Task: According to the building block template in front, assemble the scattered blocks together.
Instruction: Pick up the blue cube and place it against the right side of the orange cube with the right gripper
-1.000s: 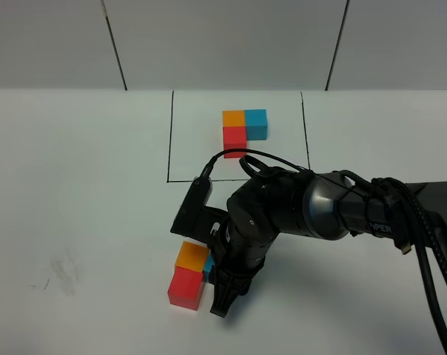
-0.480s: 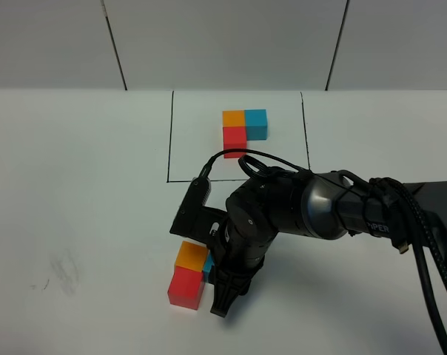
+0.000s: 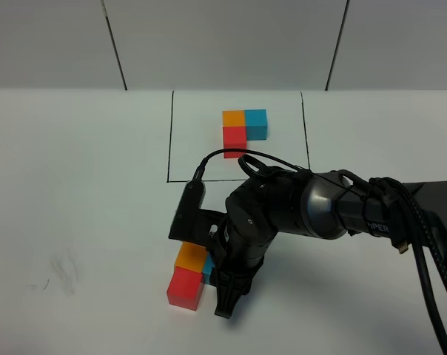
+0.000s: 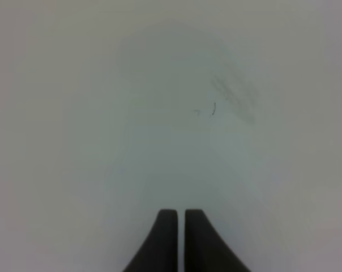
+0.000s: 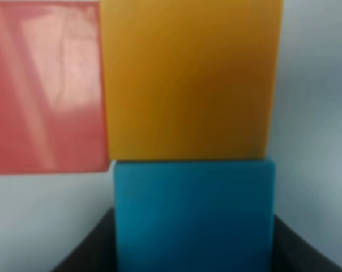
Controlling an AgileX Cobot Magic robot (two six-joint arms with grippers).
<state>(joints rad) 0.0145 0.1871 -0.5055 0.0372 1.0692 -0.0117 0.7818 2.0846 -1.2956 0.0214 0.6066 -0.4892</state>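
Note:
The building block template (image 3: 243, 127) lies at the back inside a black-line rectangle (image 3: 169, 140): orange and cyan-blue side by side, red in front of the orange. Near the front, the scattered orange block (image 3: 190, 256) and red block (image 3: 185, 288) touch. The cyan-blue block (image 3: 207, 269) presses against the orange one's right side. My right gripper (image 3: 216, 292) is shut on the cyan-blue block (image 5: 193, 218), with the orange block (image 5: 188, 79) just beyond it and the red block (image 5: 46, 90) beside that. My left gripper (image 4: 179, 218) is shut over bare white table, outside the high view.
The white table (image 3: 75, 185) carries faint scuff marks (image 3: 64, 270) left of the blocks. My right arm (image 3: 342, 214) and its black cables (image 3: 431, 274) fill the right front. Grey wall panels (image 3: 223, 44) stand behind the table.
My right wrist has barely moved, still gripping the cyan-blue block against the orange one. The blocks have barely moved. The left gripper is unchanged.

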